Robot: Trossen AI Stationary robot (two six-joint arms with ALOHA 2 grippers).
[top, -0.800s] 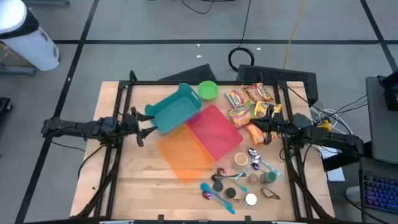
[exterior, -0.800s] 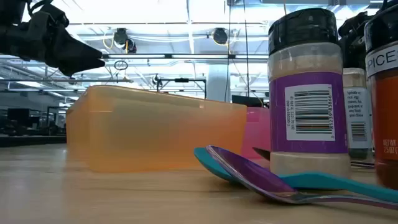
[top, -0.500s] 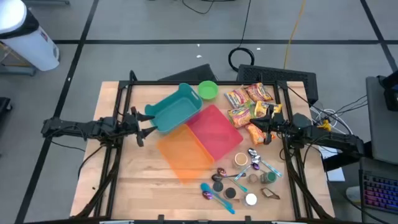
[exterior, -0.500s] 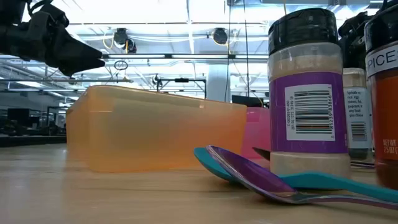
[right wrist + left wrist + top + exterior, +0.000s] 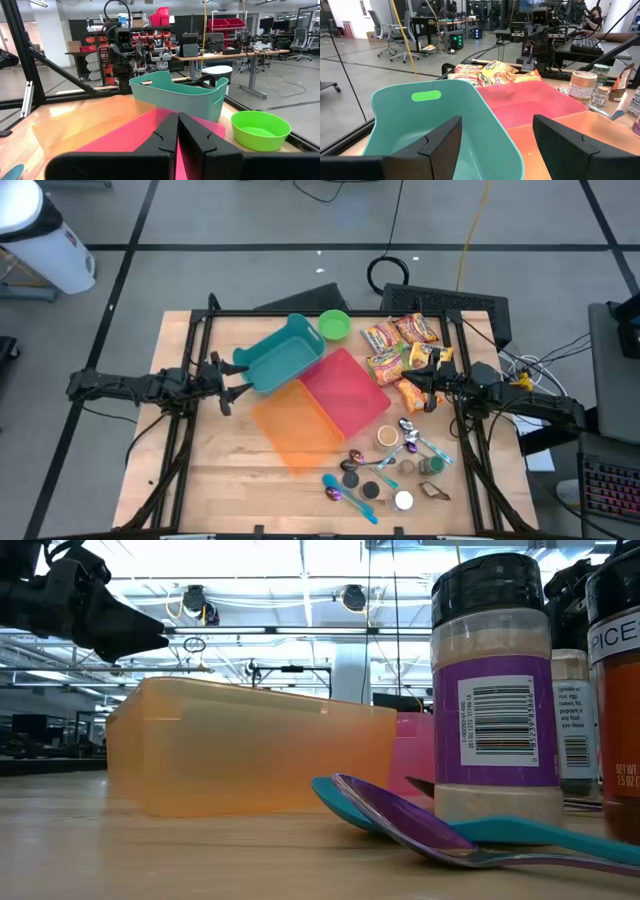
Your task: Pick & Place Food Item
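Several snack packets [image 5: 398,345] lie at the table's far right; an orange one [image 5: 409,394] lies nearest my right gripper [image 5: 414,385]. That gripper is shut and level beside them, pointing at the pink bin [image 5: 150,132]. My left gripper [image 5: 238,381] hovers open at the left end of the teal bin [image 5: 280,355]. In the left wrist view its fingers [image 5: 445,145] stand on either side of the bin's near rim [image 5: 495,125]. The teal bin leans on the pink bin [image 5: 345,392] and the orange bin [image 5: 295,425].
A green bowl [image 5: 334,324] stands at the far edge. Spice jars [image 5: 495,690], spoons [image 5: 420,825] and small lids [image 5: 385,475] crowd the near right. A black frame [image 5: 200,350] edges the table. Bare wood shows at the near left [image 5: 215,480].
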